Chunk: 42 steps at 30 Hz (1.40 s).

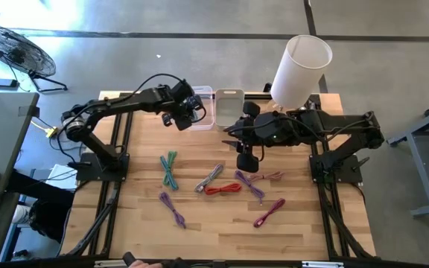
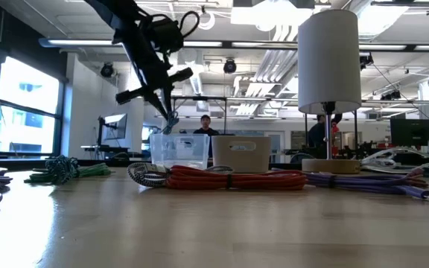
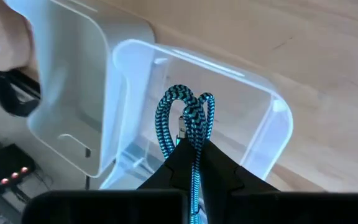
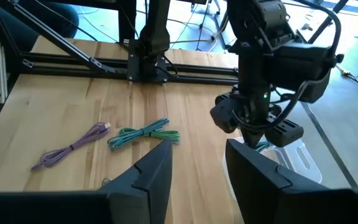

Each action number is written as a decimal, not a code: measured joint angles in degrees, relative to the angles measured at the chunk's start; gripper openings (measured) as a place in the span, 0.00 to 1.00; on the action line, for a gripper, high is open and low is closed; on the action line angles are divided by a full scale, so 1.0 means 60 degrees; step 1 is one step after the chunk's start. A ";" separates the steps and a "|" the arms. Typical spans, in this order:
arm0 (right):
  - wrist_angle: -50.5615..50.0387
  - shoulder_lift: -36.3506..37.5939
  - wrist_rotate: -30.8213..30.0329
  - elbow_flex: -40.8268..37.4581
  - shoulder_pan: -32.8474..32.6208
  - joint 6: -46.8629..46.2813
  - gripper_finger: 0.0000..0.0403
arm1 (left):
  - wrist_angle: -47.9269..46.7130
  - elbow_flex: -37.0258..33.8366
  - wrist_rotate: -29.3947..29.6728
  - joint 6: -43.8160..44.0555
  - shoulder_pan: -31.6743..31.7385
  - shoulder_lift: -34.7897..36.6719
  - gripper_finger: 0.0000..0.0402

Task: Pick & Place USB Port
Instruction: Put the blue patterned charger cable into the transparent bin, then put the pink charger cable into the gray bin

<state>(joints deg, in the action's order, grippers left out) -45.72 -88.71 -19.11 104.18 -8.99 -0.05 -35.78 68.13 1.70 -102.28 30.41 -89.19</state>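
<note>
My left gripper point(image 3: 194, 158) hovers above the clear plastic bin point(image 3: 253, 93) at the table's far edge and is shut on a coiled teal-and-black braided USB cable point(image 3: 185, 118). The low view shows this gripper point(image 2: 171, 123) just above the clear bin point(image 2: 179, 151). My right gripper point(image 1: 246, 158) is open over the middle of the table, right of the bins, and touches nothing; its own view shows the gap point(image 4: 197, 162) between its fingers. More coiled cables lie flat on the table: green point(image 1: 170, 168), purple point(image 1: 172, 209), red point(image 1: 223, 190). My left gripper pinches the teal cable between its two fingers at the bundle's lower part point(image 3: 196, 146). The fingers point down from above. The looped end point(image 3: 182, 102) of the bundle sticks out past the fingertips, lifted clear above the clear bin's opening.
A white bin point(image 1: 229, 104) stands beside the clear bin point(image 1: 203, 104). A tall white cylinder point(image 1: 300, 67) rises at the far right corner. Another purple cable point(image 1: 250, 183) and a magenta one point(image 1: 269, 213) lie toward the near right. A person shows behind the bins in the low view.
</note>
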 joint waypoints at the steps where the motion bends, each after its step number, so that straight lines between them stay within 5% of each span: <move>1: -0.0002 0.0000 -0.0003 0.0000 0.0000 0.0000 0.35 | 0.0008 -0.0002 0.0058 0.0002 0.0000 -0.0034 0.04; 17: -0.0160 0.0000 0.0021 0.0000 0.0000 -0.0207 0.36 | 0.1049 0.0104 0.1399 0.0346 0.0072 -0.0102 0.14; 21: -0.0195 -0.0002 -0.0015 0.0000 0.0000 -0.0189 0.37 | 0.1274 0.0136 0.2460 0.0698 0.0192 -0.0102 0.14; 27: -0.0610 0.0122 -0.0022 0.0000 0.0000 0.0196 0.40 | -0.0709 0.2103 0.3173 0.2186 0.0244 -0.0011 0.14; 31: -0.1435 0.0574 -0.0316 0.0000 0.0000 0.0102 0.42 | -0.2984 0.4311 0.1559 0.3288 0.0130 0.0055 0.14; 38: -0.3854 0.1713 -0.0056 0.0004 -0.0007 -0.1034 0.42 | -0.5709 0.8108 -0.4077 0.5685 0.0117 0.0084 0.14; 42: -0.5383 0.2114 0.0552 0.0004 -0.0007 -0.1606 0.42 | -0.6568 0.9252 -0.5870 0.6426 0.0093 0.0186 0.14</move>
<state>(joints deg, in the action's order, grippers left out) -78.02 -76.02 -15.80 104.20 -9.04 -9.69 -75.19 123.64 -33.52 -63.73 30.97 -88.07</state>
